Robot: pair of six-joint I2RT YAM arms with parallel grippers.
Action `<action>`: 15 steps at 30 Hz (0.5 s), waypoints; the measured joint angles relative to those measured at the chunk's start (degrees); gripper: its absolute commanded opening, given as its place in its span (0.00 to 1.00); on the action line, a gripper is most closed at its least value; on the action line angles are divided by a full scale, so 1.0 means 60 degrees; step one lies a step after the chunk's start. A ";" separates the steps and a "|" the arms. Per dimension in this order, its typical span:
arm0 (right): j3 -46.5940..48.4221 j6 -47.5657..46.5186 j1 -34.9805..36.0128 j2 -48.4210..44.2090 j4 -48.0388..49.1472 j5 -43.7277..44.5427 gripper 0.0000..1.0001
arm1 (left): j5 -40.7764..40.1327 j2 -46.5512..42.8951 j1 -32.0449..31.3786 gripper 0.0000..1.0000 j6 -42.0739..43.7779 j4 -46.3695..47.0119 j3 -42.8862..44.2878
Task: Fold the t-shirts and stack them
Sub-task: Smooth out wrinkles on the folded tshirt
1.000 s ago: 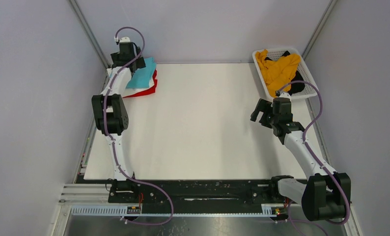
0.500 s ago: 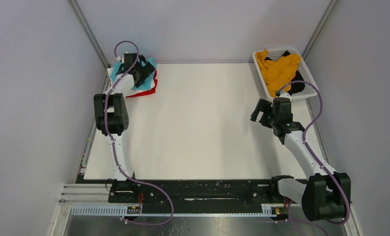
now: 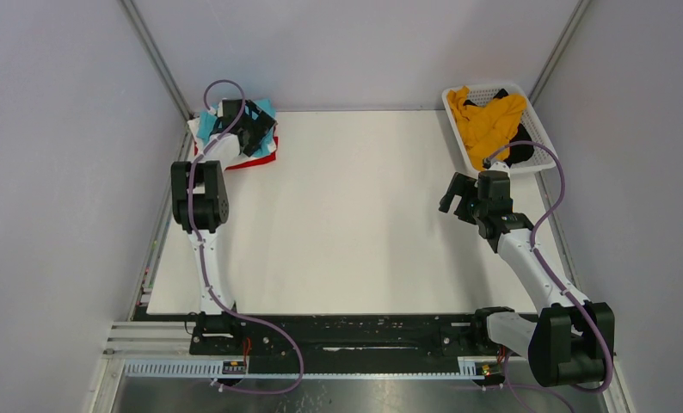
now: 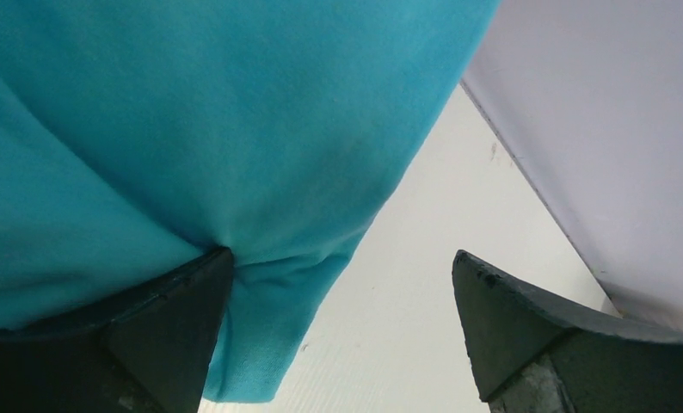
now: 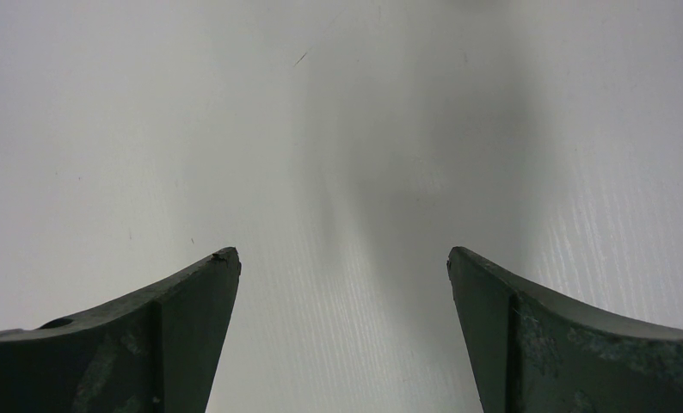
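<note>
A stack of t-shirts lies at the table's far left corner: teal (image 3: 206, 121) on top, white (image 3: 197, 143) at the left edge, red (image 3: 258, 160) at the bottom. My left gripper (image 3: 254, 129) is over this stack, open. In the left wrist view (image 4: 340, 255) its left finger (image 4: 162, 318) touches the teal shirt (image 4: 192, 129), and bare table shows between the jaws. The mustard yellow shirt (image 3: 489, 120) and the black shirt (image 3: 520, 155) lie crumpled in the basket. My right gripper (image 3: 458, 196) is open and empty above bare table (image 5: 341, 253).
The white mesh basket (image 3: 452, 110) stands at the far right corner, just behind the right gripper. Grey walls (image 4: 613, 129) close the table on the back and both sides; the stack lies close to the back-left wall.
My left gripper has swung from the back edge of the stack toward the right and over it. The teal shirt now shows to the left of the wrist. The right arm has not moved.
</note>
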 measured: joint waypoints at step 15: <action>0.0000 -0.0011 0.0000 0.0000 0.0000 -0.0011 0.99 | -0.0838 -0.2018 0.0284 0.99 0.1625 -0.0525 0.0120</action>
